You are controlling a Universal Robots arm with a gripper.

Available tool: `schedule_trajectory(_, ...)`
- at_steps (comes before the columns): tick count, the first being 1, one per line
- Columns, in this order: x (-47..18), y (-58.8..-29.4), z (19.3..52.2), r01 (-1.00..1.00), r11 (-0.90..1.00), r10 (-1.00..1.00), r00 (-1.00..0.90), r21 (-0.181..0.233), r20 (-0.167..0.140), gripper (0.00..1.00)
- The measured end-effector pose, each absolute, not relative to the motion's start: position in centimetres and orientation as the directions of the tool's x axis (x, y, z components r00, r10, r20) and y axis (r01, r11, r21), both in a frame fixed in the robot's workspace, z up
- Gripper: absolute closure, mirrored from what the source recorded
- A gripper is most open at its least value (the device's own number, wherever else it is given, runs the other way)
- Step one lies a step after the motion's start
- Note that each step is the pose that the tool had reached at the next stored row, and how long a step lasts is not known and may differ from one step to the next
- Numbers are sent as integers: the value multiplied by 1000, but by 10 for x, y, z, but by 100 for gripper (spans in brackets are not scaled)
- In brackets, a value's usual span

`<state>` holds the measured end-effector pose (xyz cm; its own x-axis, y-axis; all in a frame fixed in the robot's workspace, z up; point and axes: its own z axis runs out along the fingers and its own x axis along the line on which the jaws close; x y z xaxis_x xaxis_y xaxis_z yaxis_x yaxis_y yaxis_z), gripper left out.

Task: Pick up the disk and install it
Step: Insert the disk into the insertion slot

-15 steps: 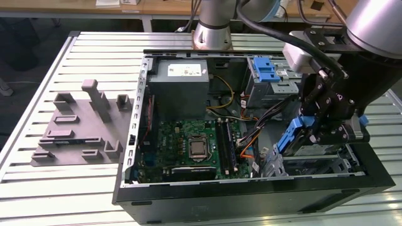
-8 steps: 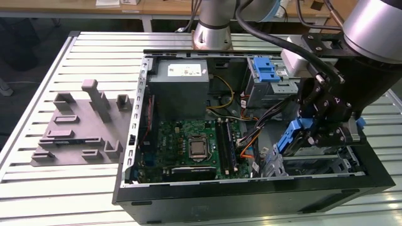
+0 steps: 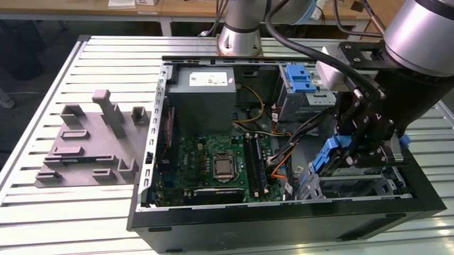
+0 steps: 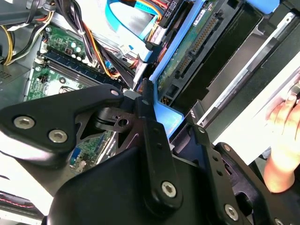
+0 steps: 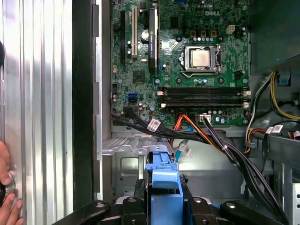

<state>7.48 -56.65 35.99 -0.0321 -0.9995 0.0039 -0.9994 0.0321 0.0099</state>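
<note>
- Gripper (image 3: 358,154) fingers (image 4: 149,117) closed on the disk (image 3: 332,154), gripping its blue carrier frame.
- Disk held edge-down over the drive bay (image 3: 354,183) (presumably so it can slide in).

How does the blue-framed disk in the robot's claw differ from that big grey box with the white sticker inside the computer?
The disk is slim, stands on edge and is clamped in the gripper above the drive bay. The grey box is far bulkier and sits fixed in the case's corner. The disk has a blue plastic frame; the box is plain grey metal. Both are rectangular and sit within the open case.
</note>
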Motion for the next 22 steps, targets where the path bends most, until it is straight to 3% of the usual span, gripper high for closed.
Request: schedule_trajectory(22,75,-566,345,-999,32,-999,-32,10,4,64)
